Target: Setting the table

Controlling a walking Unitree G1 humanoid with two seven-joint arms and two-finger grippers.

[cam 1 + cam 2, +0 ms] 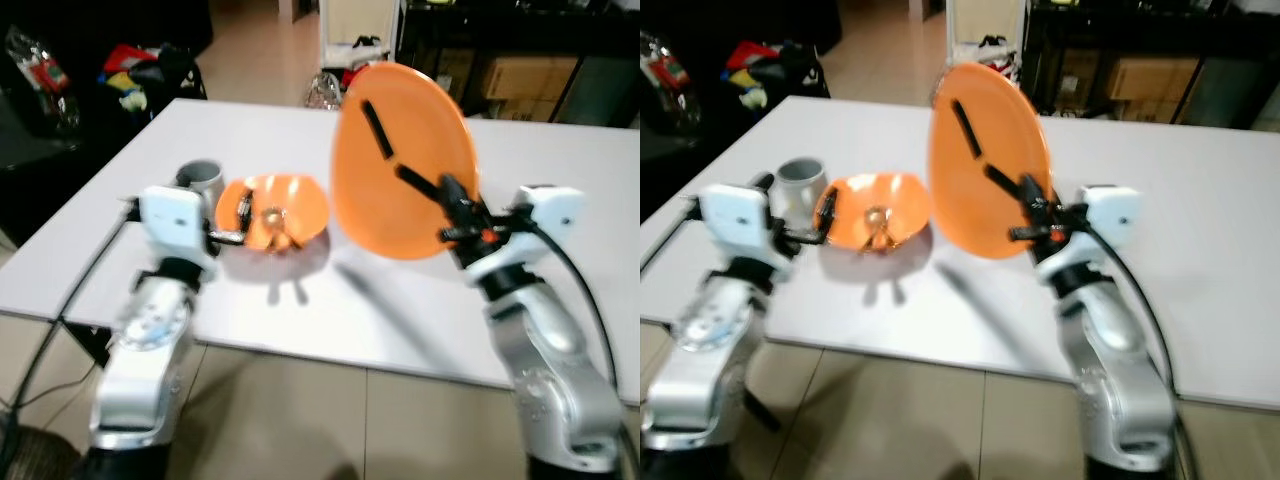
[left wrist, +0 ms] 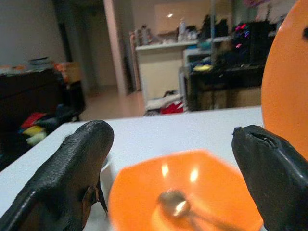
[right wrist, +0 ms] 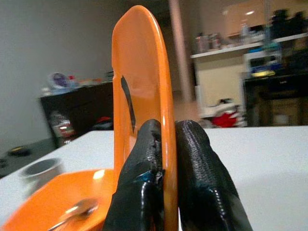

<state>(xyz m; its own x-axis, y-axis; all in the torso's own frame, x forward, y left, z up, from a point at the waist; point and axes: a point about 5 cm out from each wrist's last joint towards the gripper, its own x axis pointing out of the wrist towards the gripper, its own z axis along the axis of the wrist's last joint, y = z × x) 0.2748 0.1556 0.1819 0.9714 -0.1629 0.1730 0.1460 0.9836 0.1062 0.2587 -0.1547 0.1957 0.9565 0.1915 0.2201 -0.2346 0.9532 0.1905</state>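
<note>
Your bowl [image 1: 272,211] holds a spoon [image 2: 174,202]; left gripper [image 2: 168,178] gapes before it, right gripper [image 3: 166,144] pinches the upright plate [image 1: 400,160]; cup [image 1: 201,177] beside.

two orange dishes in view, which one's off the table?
The flat orange plate, pinched on edge in the right gripper and held upright above the table. The orange bowl with the spoon sits on the tabletop by the left gripper.

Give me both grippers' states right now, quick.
Left gripper: open, fingers short of the orange bowl holding a spoon.
Right gripper: shut on the orange plate, held on edge above the table.
</note>
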